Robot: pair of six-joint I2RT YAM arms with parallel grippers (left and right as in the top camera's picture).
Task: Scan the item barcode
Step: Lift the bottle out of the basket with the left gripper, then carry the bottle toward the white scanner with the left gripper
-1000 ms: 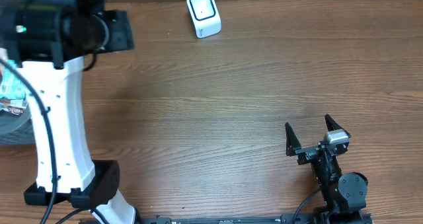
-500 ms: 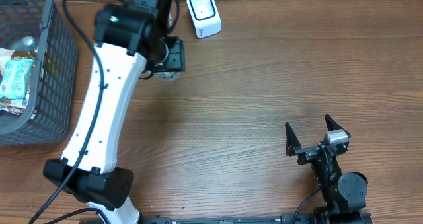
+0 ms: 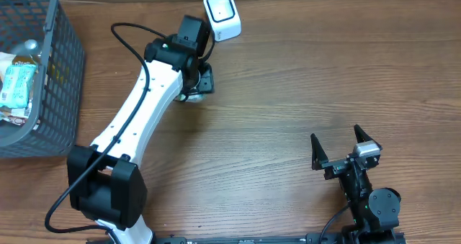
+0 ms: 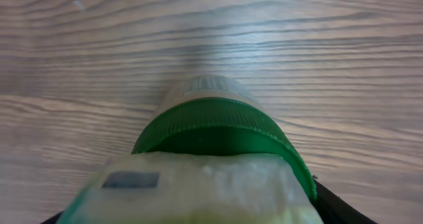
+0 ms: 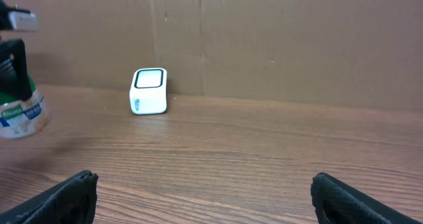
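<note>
Left pincer [image 3: 202,80] is clenched on the jar [image 5: 20,112], gripping it from above at the green lid [image 4: 218,128]. Can't tell whether the jar base touches the table [image 3: 288,78]. The jar's label is blue and white; no barcode is readable in any view. From overhead, the left arm's wrist covers most of the jar, leaving only a pale sliver showing.

The scanner [image 3: 222,15] sits just beyond the jar at the table's far edge, with its dark window on the top face. The arm's wrist is right beside its left side in the overhead view.

The basket [image 3: 43,129] is at far left, well apart. It holds a pale green packet [image 3: 16,84] and a clear bottle [image 3: 29,48]; the rest is cut off.

Right pincer [image 3: 336,137] is released, jaws spread wide, near the front edge of the table and well apart from everything.

Count: 1 jar, 1 scanner, 1 basket, 2 arms.
</note>
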